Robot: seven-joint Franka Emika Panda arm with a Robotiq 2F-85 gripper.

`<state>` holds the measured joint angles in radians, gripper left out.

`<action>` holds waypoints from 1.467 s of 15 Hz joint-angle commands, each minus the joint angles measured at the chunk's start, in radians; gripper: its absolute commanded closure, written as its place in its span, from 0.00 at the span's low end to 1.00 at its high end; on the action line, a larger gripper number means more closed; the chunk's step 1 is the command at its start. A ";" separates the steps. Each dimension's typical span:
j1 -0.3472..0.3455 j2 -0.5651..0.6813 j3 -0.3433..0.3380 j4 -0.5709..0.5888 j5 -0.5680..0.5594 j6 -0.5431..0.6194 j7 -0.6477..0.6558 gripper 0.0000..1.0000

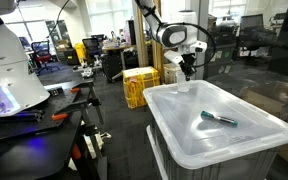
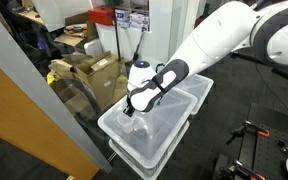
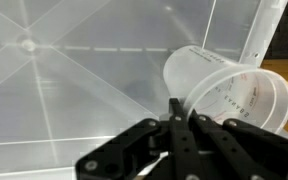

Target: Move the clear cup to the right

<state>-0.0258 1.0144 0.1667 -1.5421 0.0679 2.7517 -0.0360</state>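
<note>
The clear cup (image 3: 229, 90) is a translucent whitish plastic cup, tilted with its open rim toward the wrist camera. My gripper (image 3: 179, 112) is shut on the cup's wall near the rim. In both exterior views the gripper (image 1: 187, 68) (image 2: 132, 108) hangs over the far end of a translucent white bin lid (image 1: 179, 140). The cup is visible there. A dark teal-capped marker pen (image 1: 219, 119) lies on the lid, apart from the gripper.
The lid (image 2: 119, 140) tops stacked plastic bins, with raised edges all round. A yellow crate (image 1: 139, 85) stands on the floor behind. A dark workbench with tools (image 1: 44, 115) is to one side. Cardboard boxes (image 2: 94, 70) and a glass partition stand nearby.
</note>
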 commanded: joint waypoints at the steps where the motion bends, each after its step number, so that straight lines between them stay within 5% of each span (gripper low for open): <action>1: 0.022 -0.065 -0.025 -0.020 0.013 -0.040 0.028 0.99; 15: -0.001 -0.283 -0.166 -0.136 0.023 0.013 0.144 0.99; 22: -0.062 -0.324 -0.167 -0.214 0.094 0.032 0.159 0.99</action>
<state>-0.0635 0.7450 -0.0101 -1.6776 0.1212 2.7580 0.1059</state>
